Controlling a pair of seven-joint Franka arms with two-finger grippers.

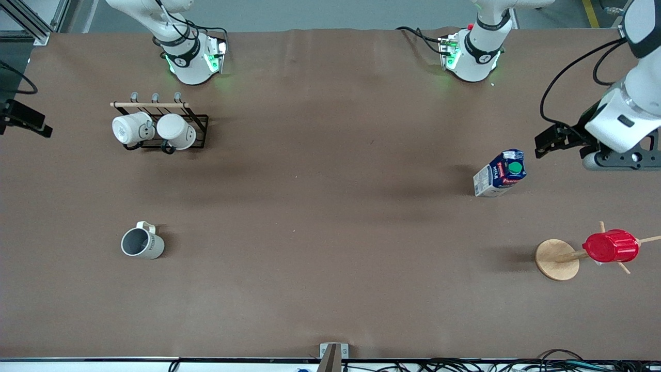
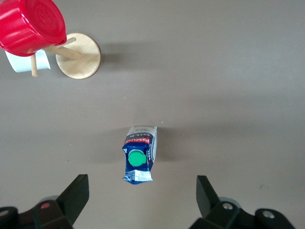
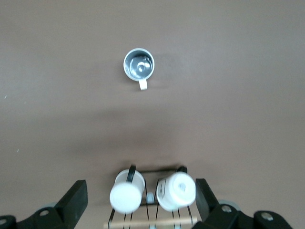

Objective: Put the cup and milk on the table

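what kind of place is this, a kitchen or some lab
Most likely a robotics lab, not a kitchen: two white arms are bolted along a big brown-covered table, cables trail at its edge, and the cup and milk stand staged far apart.

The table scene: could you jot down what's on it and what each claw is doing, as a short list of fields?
cup: off-white mug, upright on the table, toward the right arm's end
milk: carton with green cap, standing on the table toward the left arm's end
rack: two white mugs hanging on a black rack
stand: red cup on a peg stand with a wooden disc base
left claw: open, holding nothing, up over the table near the milk
right claw: open, holding nothing, over the mug rack
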